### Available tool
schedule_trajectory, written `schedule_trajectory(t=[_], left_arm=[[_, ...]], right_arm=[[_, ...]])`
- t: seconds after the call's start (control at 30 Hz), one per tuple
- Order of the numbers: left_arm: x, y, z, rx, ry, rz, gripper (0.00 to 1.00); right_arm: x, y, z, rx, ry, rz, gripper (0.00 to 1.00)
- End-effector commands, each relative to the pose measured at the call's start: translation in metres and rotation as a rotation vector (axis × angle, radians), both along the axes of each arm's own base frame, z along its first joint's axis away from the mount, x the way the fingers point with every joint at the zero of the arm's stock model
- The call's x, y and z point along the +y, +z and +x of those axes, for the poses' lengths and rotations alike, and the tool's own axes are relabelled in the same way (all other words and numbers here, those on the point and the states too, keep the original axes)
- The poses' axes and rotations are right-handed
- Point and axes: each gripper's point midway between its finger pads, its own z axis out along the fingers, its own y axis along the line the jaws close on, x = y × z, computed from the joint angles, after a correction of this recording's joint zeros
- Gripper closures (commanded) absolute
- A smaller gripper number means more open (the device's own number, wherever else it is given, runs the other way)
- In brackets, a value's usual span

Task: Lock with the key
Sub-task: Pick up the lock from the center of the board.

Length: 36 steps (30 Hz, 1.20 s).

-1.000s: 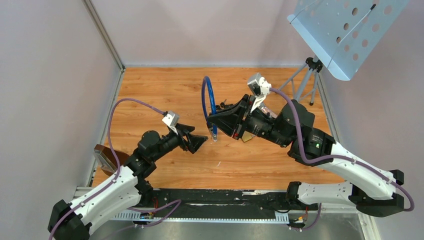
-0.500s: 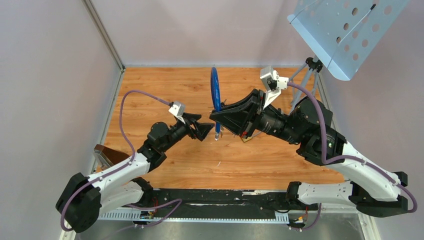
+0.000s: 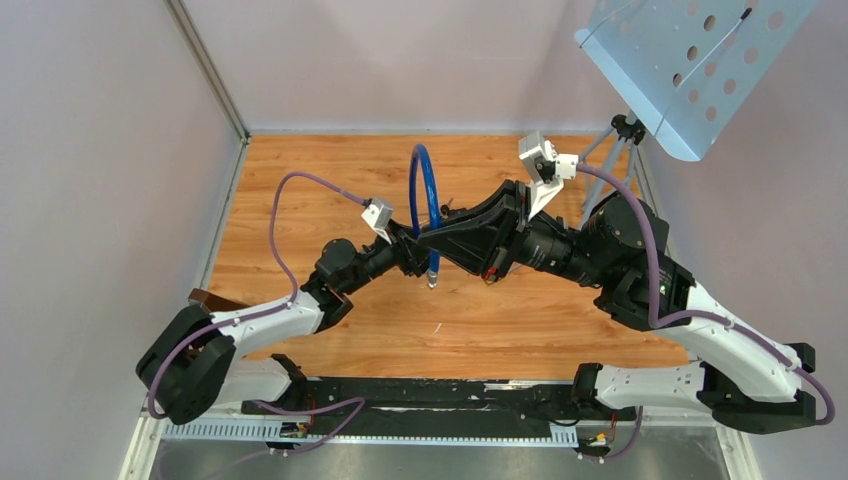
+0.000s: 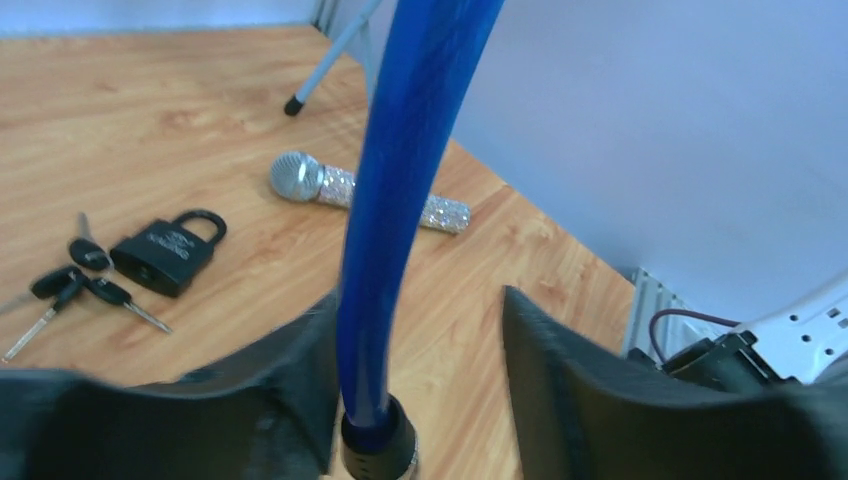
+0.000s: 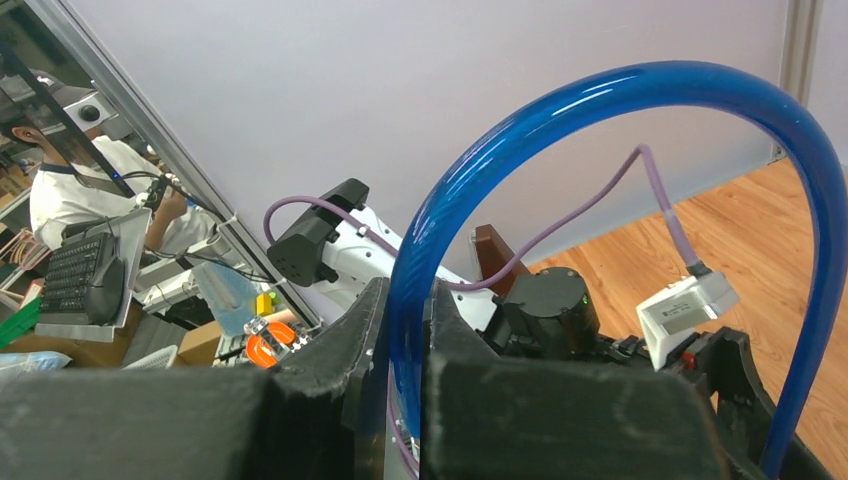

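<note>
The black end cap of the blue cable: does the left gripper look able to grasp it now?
Probably yes. The black end cap of the blue plastic-sheathed cable hangs between the left gripper's open fingers, nothing intervening; the right gripper holds the loop.

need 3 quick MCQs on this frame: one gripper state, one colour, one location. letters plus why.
1. The right gripper is:
A open and empty
B shut on the cable
C shut on nothing

2. The cable is:
A red
B blue
C black

3. The padlock lies:
A on the table, between the keys and the microphone
B on top of the microphone
C hanging on the cable

Answers:
1 B, the right wrist view shows its fingers pinching the cable.
2 B, it is blue in every view.
3 A, the left wrist view shows it flat on the wood between them.
</note>
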Motion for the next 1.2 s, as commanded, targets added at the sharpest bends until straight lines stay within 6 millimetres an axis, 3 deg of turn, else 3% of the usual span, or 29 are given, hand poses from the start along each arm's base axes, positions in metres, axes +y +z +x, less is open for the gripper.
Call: schedule_trajectory(t=[0.0, 0.1, 0.17, 0.23, 0.33, 0.37, 0.4, 0.43, 0.47, 0.5, 0.53, 0.57, 0.6, 0.63, 0.67, 0.83, 1.03, 1.17], left_arm=[[-0.01, 0.021, 0.0, -0.03, -0.042, -0.055, 0.45], [-0.008, 0.013, 0.001, 0.009, -0.024, -0.046, 0.64], [-0.007, 0.011, 0.003, 0.035, -0.013, -0.042, 0.91], [-0.006, 0.011, 0.003, 0.075, -0.004, -0.04, 1.0], [-0.005, 0.01, 0.002, 0.177, 0.005, -0.049, 1.0], [-0.004, 0.021, 0.002, 0.188, 0.01, -0.073, 1.0], [-0.003, 0.017, 0.001, 0.257, 0.017, -0.076, 1.0], [0.0, 0.03, 0.0, 0.266, 0.029, -0.107, 1.0], [0.002, 0.024, -0.002, 0.342, 0.04, -0.105, 1.0], [0.007, 0.037, -0.002, 0.352, 0.056, -0.131, 1.0], [0.009, 0.03, -0.005, 0.433, 0.072, -0.121, 1.0], [0.014, 0.044, -0.004, 0.446, 0.095, -0.146, 1.0], [0.018, 0.031, -0.007, 0.537, 0.123, -0.117, 1.0], [0.021, 0.046, -0.007, 0.541, 0.132, -0.134, 1.0], [0.024, 0.038, -0.011, 0.607, 0.146, -0.117, 1.0], [0.022, 0.06, -0.025, 0.735, 0.088, -0.245, 1.0], [0.022, 0.068, -0.037, 0.806, 0.035, -0.329, 1.0], [0.026, 0.073, -0.042, 0.828, 0.021, -0.367, 1.0]], right_arm=[[-0.025, 0.059, -0.014, -0.094, 0.016, 0.174, 1.0], [-0.027, 0.057, -0.012, -0.101, 0.0, 0.172, 1.0], [-0.026, 0.051, -0.01, -0.103, -0.009, 0.161, 1.0], [-0.026, 0.043, -0.007, -0.107, -0.026, 0.144, 1.0], [-0.023, 0.024, -0.004, -0.139, -0.039, 0.115, 1.0], [-0.022, 0.014, -0.003, -0.156, -0.041, 0.103, 1.0], [-0.02, 0.003, -0.002, -0.178, -0.043, 0.09, 1.0], [-0.02, -0.008, -0.001, -0.203, -0.049, 0.079, 1.0], [-0.018, -0.028, 0.003, -0.226, -0.065, 0.051, 1.0], [-0.018, -0.032, 0.004, -0.258, -0.075, 0.056, 1.0], [-0.016, -0.048, 0.007, -0.278, -0.084, 0.04, 1.0], [-0.013, -0.06, 0.011, -0.291, -0.1, 0.03, 1.0], [-0.011, -0.068, 0.014, -0.311, -0.114, 0.022, 1.0], [-0.009, -0.075, 0.019, -0.325, -0.133, 0.011, 1.0], [-0.006, -0.081, 0.025, -0.331, -0.159, -0.001, 1.0], [0.005, -0.092, 0.045, -0.396, -0.243, -0.003, 1.0], [-0.005, -0.08, 0.061, -0.429, -0.364, 0.056, 1.0], [-0.004, -0.085, 0.065, -0.446, -0.382, 0.047, 1.0]])
